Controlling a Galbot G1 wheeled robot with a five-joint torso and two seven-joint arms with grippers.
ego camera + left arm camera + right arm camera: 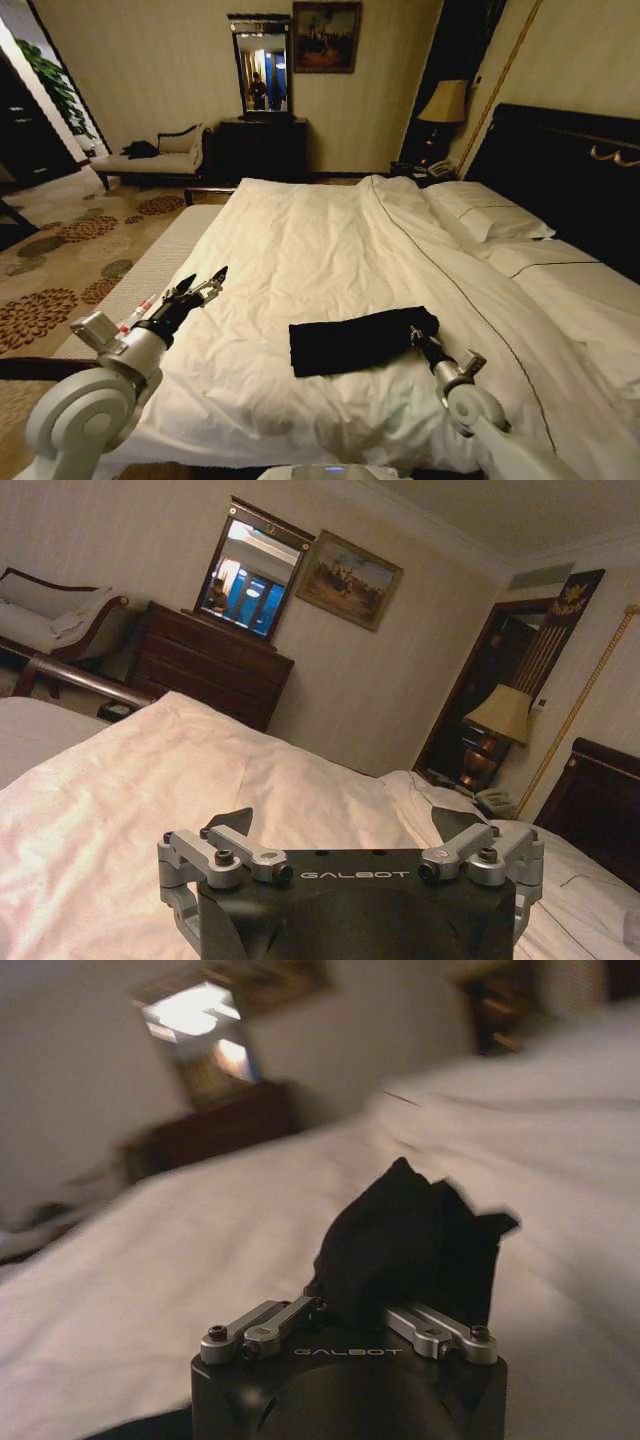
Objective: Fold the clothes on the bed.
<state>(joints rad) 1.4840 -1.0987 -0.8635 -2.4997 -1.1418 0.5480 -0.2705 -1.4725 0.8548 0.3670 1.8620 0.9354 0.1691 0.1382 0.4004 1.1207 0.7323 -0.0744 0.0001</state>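
Your right gripper (418, 334) clamps the black T-shirt (360, 340) on the bed (300, 250).
Your left gripper (205, 283) hovers alongside, fingers apart.

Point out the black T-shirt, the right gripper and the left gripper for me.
black T-shirt (350, 342), head view, middle of the folded cloth.
right gripper (416, 335), head view, between its fingers at the shirt's edge.
left gripper (205, 281), head view, between its open fingers.
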